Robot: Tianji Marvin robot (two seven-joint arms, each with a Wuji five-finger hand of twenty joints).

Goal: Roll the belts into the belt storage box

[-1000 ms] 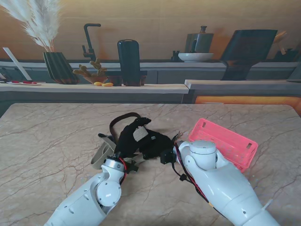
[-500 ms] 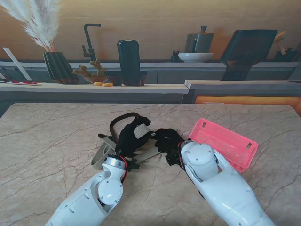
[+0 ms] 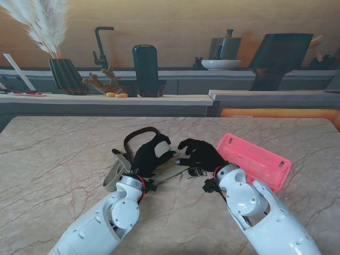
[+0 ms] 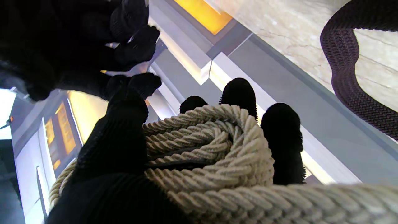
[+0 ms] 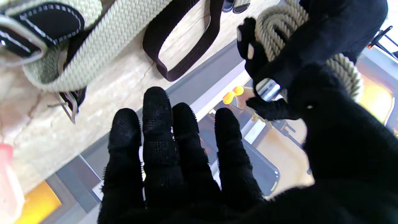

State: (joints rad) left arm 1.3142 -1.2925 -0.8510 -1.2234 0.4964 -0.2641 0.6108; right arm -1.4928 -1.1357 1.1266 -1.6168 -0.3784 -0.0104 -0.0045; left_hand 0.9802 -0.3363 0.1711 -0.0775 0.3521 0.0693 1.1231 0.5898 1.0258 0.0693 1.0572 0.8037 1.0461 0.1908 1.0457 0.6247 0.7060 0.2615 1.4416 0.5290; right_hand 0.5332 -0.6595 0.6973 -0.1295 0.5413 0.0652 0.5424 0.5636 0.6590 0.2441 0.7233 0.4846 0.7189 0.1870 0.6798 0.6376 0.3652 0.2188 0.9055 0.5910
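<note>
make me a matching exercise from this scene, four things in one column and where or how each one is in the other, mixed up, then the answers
Things:
1. cream belt
2. dark brown belt
3. pink box
4. right robot hand

States:
A. lying loose on the table, farther from me than the robot hands
B. open, holding nothing
C. coiled inside the left robot hand
D. on the table at the right, nothing visible in it

Pairs: 1-C, 2-A, 3-D, 4-B

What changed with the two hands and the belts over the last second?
The right hand came off the cream belt, opened, and shifted right, toward the pink box. The left hand kept its grip on the belt's coil. The dark belt and the box stayed put.
</note>
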